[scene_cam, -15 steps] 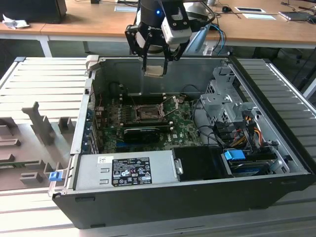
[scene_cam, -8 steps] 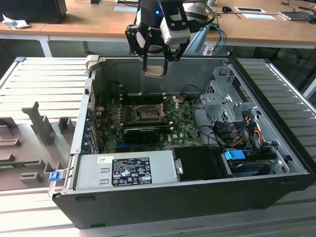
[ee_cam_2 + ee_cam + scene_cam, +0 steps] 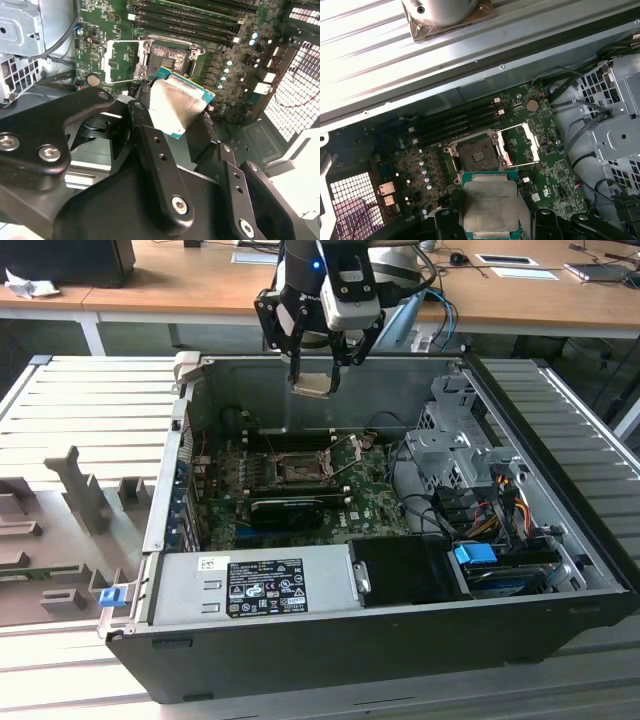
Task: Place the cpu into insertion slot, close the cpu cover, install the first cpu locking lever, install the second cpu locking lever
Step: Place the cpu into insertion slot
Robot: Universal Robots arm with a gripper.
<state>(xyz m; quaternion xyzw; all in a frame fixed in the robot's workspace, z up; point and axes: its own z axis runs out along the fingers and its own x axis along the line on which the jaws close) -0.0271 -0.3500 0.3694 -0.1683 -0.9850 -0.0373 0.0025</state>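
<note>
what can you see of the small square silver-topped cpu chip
The small flat square cpu has a pale silver-grey metal top and a green board edge. It is gripped at two opposite edges by the black gripper, hanging in the air above the green motherboard, not yet in the open empty socket. Nothing else touches it.

Black gripper [image 3: 314,375] made of thick, bent bars; shiny round screws [image 3: 180,204] set in the bars, seen in the second wrist view; little holes in a row along a finger [image 3: 162,167]; white and grey box [image 3: 352,295] on the wrist; tiny blue light [image 3: 318,266] above; dark cable [image 3: 436,280] looped close by.
</note>
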